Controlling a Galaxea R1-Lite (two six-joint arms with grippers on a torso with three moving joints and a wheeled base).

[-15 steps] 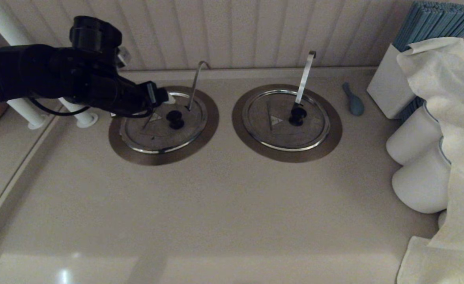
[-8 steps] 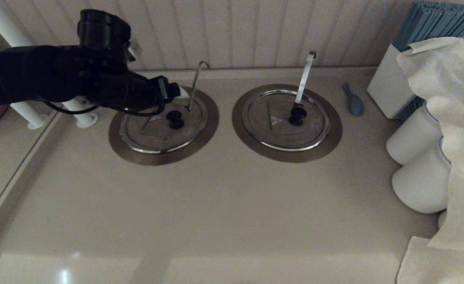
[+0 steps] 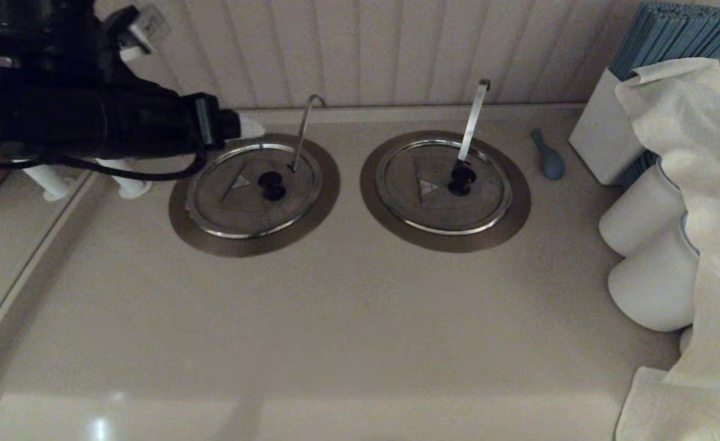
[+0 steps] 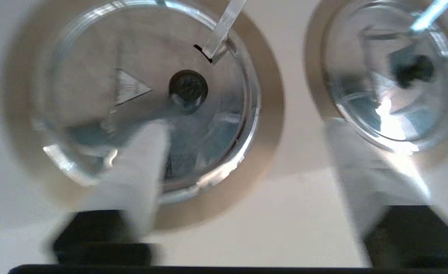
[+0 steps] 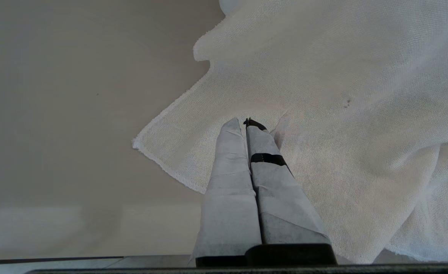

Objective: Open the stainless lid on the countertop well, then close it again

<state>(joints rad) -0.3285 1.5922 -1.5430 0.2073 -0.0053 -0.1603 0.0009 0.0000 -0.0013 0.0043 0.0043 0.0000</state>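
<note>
The stainless lid (image 3: 237, 202) lies flat and closed in the countertop well, whose brushed collar (image 3: 213, 240) rings it. Its black knob (image 3: 271, 184) sits at the centre, and the thin hooked rod (image 3: 303, 131) rises from the notch. My left gripper (image 3: 248, 128) hovers above the lid's far left edge, open and holding nothing. In the left wrist view the lid (image 4: 94, 57), knob (image 4: 188, 86) and rod (image 4: 224, 26) lie below the spread fingers (image 4: 132, 175). My right gripper (image 5: 245, 123) is shut, parked over a white cloth (image 5: 342, 95).
The twin lid (image 3: 424, 205) with its broad bright handle (image 3: 473, 119) sits to the right. Beyond it are a blue object (image 3: 550, 158), a white box (image 3: 602, 131), white jars (image 3: 641, 223) and draped cloth (image 3: 703, 184). White pipes (image 3: 128, 182) stand at the left.
My left arm has risen and pulled back to the left, off the lid's surface. The lid has stayed seated in the well.
</note>
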